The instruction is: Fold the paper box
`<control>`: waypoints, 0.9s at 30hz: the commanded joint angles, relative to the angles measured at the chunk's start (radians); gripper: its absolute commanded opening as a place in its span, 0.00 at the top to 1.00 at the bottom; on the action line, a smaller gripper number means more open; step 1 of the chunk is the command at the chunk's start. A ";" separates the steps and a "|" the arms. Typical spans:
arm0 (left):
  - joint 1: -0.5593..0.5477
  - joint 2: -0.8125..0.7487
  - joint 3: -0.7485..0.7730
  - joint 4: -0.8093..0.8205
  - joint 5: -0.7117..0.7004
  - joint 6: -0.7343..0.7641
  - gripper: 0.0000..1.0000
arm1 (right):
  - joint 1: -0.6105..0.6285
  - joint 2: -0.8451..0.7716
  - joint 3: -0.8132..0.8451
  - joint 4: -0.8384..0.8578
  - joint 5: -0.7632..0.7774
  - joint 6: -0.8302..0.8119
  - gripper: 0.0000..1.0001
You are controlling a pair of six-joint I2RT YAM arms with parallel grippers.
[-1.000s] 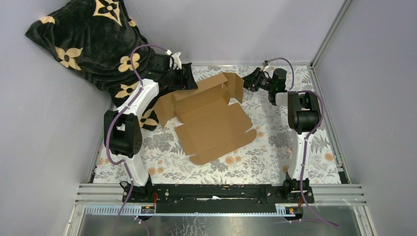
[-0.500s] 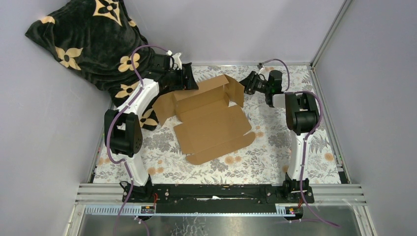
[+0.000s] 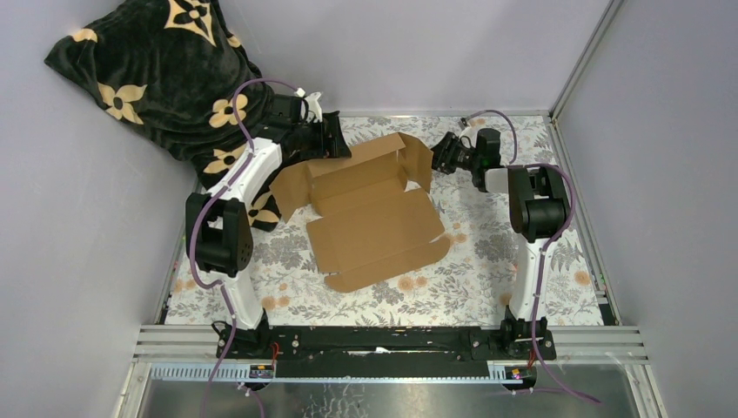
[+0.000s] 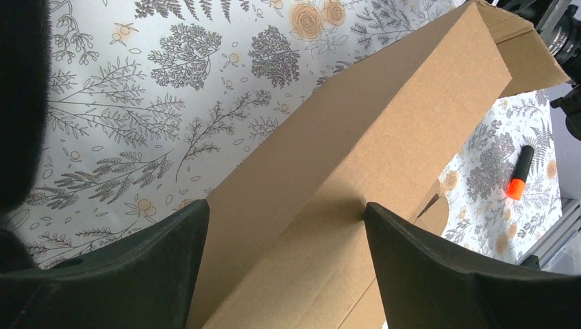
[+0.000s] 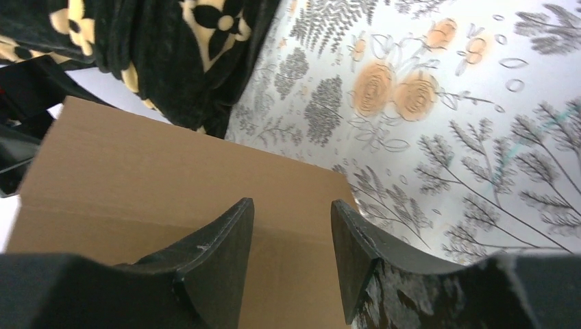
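Now left hand (image 4: pixel 284 223) gapes astride the paper box (image 4: pixel 384 130); right hand (image 5: pixel 291 216) half-open.

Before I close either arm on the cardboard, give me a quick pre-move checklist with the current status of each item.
1. Left jaws open and straddling the paper box's raised back wall: ok.
2. Right jaws open, facing the box's right side flap: ok.
3. Right jaws touching that flap: cannot tell.
4. Front panel folded up: not ok, it lies flat on the table.
5. Marker clear of the box: ok, it lies apart on the table.
6. Blanket clear of the box's left flap: cannot tell, they lie close.
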 commanded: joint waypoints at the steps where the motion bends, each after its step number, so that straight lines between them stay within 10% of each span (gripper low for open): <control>1: 0.000 0.042 0.033 -0.025 -0.030 0.014 0.11 | -0.009 -0.077 0.001 -0.111 0.048 -0.079 0.47; 27: -0.001 0.068 0.082 -0.054 -0.030 0.033 0.11 | -0.027 -0.116 -0.043 0.033 0.019 -0.013 0.47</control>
